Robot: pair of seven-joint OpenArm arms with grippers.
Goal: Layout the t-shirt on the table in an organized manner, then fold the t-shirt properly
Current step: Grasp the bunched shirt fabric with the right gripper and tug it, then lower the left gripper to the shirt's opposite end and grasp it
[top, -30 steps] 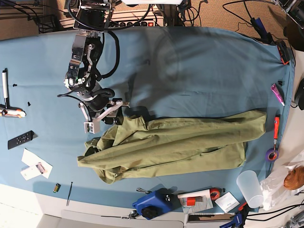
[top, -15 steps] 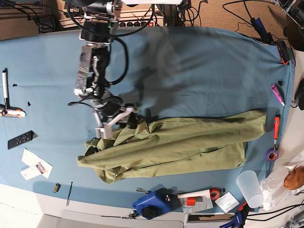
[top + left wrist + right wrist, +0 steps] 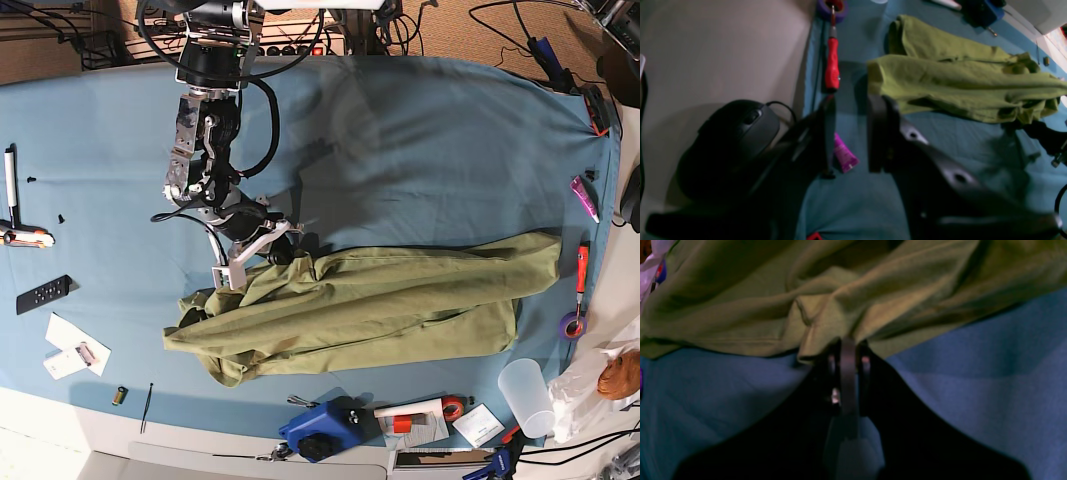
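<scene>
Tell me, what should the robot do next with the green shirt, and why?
Probably lift and pull that edge outward. The right gripper looks shut on a fold at the shirt edge, and the shirt lies bunched in a long roll on the table, so spreading comes first. The left gripper hangs apart, holding nothing.

Since the earlier base pictures, the right arm has advanced toward the t-shirt (image 3: 370, 300), bringing the right gripper (image 3: 272, 243) from a position just beside the garment's upper edge into contact with it. Its jaws, previously spread apart, are now closed on a fold of the olive fabric at that edge. The fabric there has bunched slightly at the fingertips (image 3: 847, 350).
</scene>
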